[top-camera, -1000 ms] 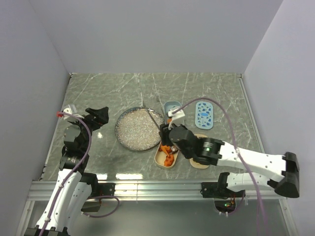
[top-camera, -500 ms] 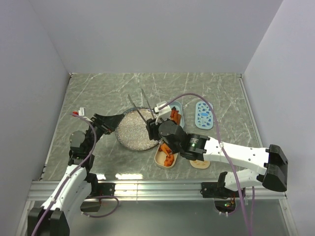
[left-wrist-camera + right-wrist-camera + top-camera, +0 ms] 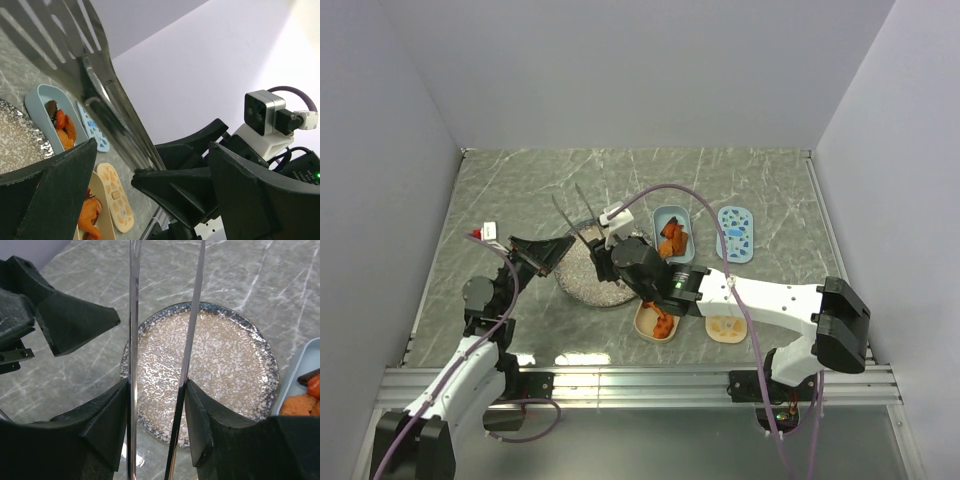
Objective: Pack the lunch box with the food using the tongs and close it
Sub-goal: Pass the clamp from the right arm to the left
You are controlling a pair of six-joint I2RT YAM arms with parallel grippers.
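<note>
My right gripper (image 3: 597,246) (image 3: 156,390) is shut on the steel tongs (image 3: 570,203) (image 3: 194,315), one pad on each arm. The tongs point up and left over the speckled plate, arms apart and holding nothing. My left gripper (image 3: 546,253) (image 3: 150,175) stands open at the plate's left rim, close to the right gripper. The tongs (image 3: 100,75) run past just beyond its fingertips. The blue lunch box tub (image 3: 672,216) (image 3: 42,97) holds orange and dark food (image 3: 671,237) (image 3: 62,125). The cream tub (image 3: 645,322) holds orange food (image 3: 662,322) too. Both tubs are uncovered.
The round speckled plate (image 3: 595,285) (image 3: 225,355) lies under the tongs with no food showing on it. A blue lid (image 3: 735,233) (image 3: 92,131) lies right of the blue tub. A cream lid (image 3: 725,328) (image 3: 117,197) lies right of the cream tub.
The right arm has swung the tongs further left over the plate. The left gripper has moved right to the plate's rim, still open.
</note>
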